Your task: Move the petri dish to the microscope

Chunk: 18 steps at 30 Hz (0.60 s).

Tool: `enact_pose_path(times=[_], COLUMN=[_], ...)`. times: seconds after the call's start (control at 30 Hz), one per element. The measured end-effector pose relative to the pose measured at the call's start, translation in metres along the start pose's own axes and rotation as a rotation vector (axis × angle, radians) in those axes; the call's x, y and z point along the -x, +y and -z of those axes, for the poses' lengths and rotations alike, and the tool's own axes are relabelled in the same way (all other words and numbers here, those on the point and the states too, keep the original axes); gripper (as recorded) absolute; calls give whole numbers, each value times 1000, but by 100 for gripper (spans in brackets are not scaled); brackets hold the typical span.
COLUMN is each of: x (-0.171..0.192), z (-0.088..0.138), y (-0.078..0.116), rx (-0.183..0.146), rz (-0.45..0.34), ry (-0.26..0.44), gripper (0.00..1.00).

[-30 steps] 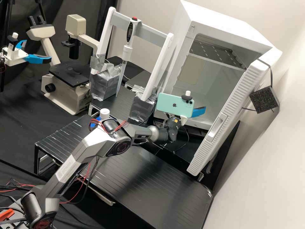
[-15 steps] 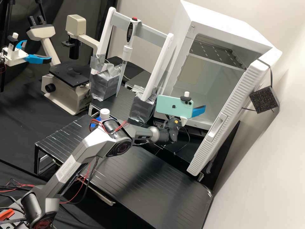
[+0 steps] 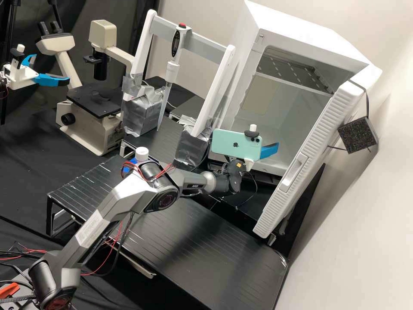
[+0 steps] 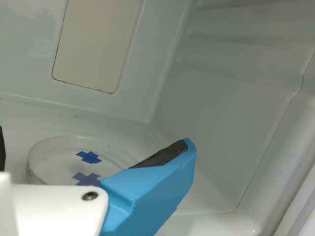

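Note:
My gripper [image 3: 269, 151] is at the incubator's open front in the high view, behind the phone on the wrist. In the wrist view the gripper [image 4: 93, 140] stands open, a blue finger on one side and the dark edge of the other opposite. The clear round petri dish [image 4: 51, 163], with blue cross-shaped marks, lies on the incubator floor beyond and partly behind the blue finger. Whether the fingers touch it I cannot tell. The beige microscope [image 3: 88, 129], with a flat black stage [image 3: 95, 101], stands at the back left in the high view.
The white incubator [image 3: 297, 125] has its door [image 3: 309, 159] swung open to the right. A pipette [image 3: 172, 71] hangs from a white frame [image 3: 215, 90] between incubator and microscope. A white-capped bottle [image 3: 141, 154] stands behind my arm. Another blue-fingered gripper is at far left.
Over the last second the wrist and phone have tilted slightly, and a bit more of the blue finger shows beside the phone. Between the two latest high views there is hardly any motion.

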Motion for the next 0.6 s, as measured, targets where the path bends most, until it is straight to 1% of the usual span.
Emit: enact_pose_path(times=[0.07,0.13,0.23,0.3,0.4,0.6], x=[1,3,7,11,17,18], z=[-1,-5,-8,-8,-5,-3], y=[0,-1,-1,2,11,10], rx=[-15,-40,-62,-70,-71,-72], rz=[-7,-17,-27,-35,-54,-46], ry=[0,5,7,3,-1,-6], gripper=[100,100,100,100,100,100])
